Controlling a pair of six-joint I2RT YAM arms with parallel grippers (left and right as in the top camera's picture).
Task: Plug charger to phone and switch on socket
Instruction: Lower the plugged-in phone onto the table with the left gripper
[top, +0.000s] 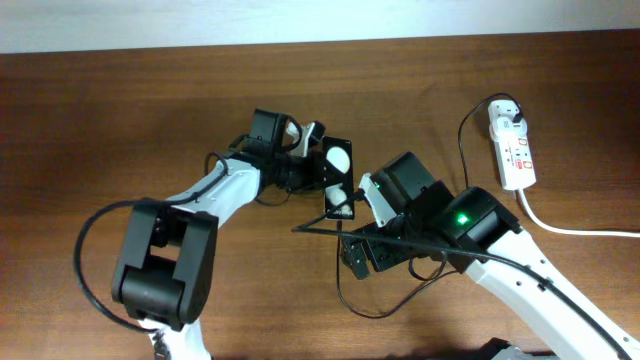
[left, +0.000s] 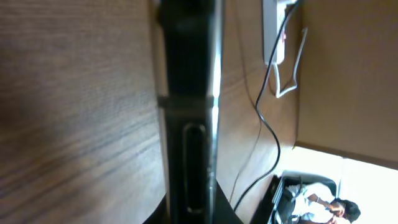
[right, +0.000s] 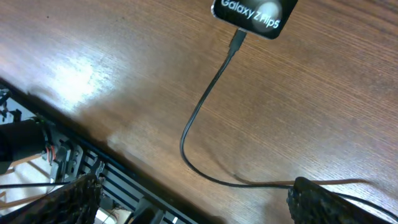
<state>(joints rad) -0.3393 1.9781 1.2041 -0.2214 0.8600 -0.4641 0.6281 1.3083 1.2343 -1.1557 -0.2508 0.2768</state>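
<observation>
The phone (top: 338, 178) is a small black handset near the table's middle. My left gripper (top: 318, 165) is shut on it; in the left wrist view the phone (left: 189, 112) shows edge-on between the fingers (left: 189, 214). The charger's black cable (top: 345, 295) loops in front. In the right wrist view its plug tip (right: 237, 40) sits in the phone's lettered end (right: 255, 14), and the cable (right: 199, 112) curves down to the right finger. My right gripper (right: 196, 199) is wide open, just short of the phone (top: 352, 240). The socket (top: 515, 150) lies far right with a black plug (top: 507, 115) plugged in.
The socket's thick white cord (top: 570, 228) runs off to the right edge. The socket (left: 273, 31) and the black cable (left: 267, 124) also show in the left wrist view. The table's front edge and a metal frame (right: 93, 168) lie under my right gripper.
</observation>
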